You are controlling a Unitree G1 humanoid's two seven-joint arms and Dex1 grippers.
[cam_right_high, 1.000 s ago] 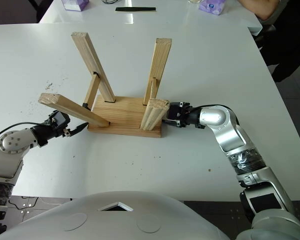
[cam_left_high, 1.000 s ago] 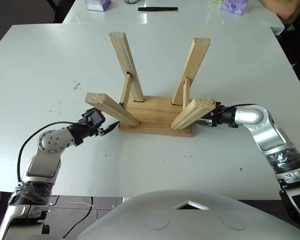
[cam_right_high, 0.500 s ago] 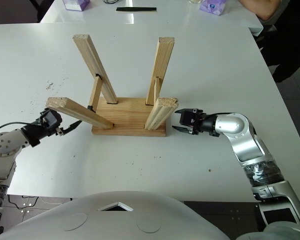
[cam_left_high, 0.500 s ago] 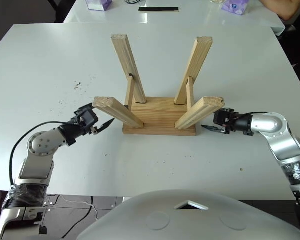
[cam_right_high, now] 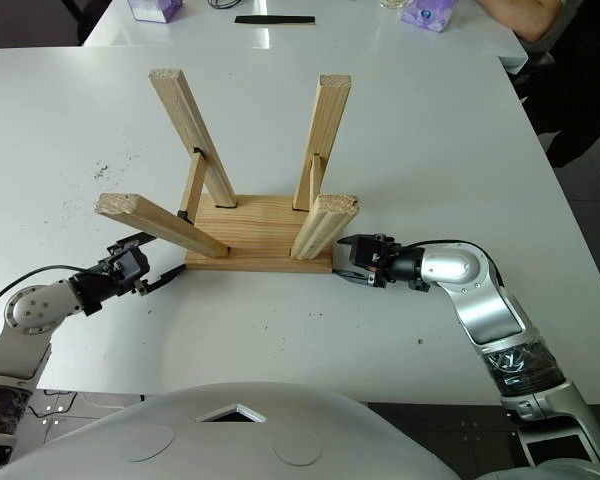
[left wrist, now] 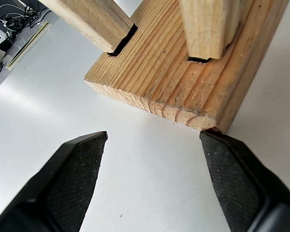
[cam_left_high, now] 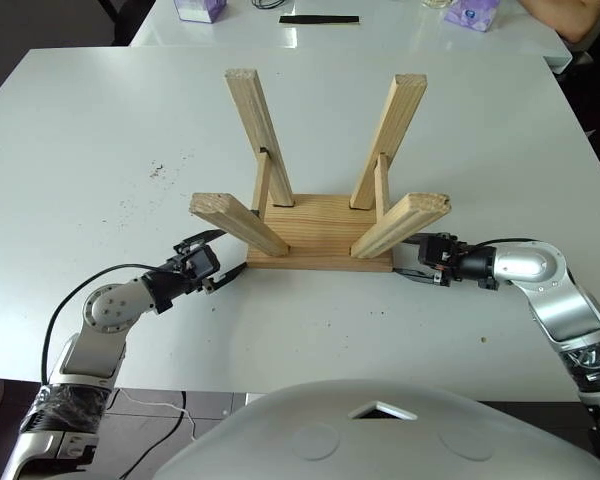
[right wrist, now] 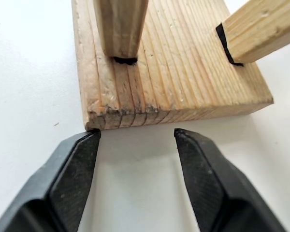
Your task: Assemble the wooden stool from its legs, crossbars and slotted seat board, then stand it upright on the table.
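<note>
Grippers close back in after retreating: left gripper spread at the seat board's 8 o'clock corner, right gripper spread at 4 o'clock. Stool sits inverted mid-table, so the flip looks next. White table, wood crumbs at 10 o'clock, purple box on another table at 12.

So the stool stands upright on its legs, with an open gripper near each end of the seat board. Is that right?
No. The stool is upside down: its seat board lies on the table and the legs point up, as the left eye view shows. The left gripper and right gripper are open near its ends.
</note>
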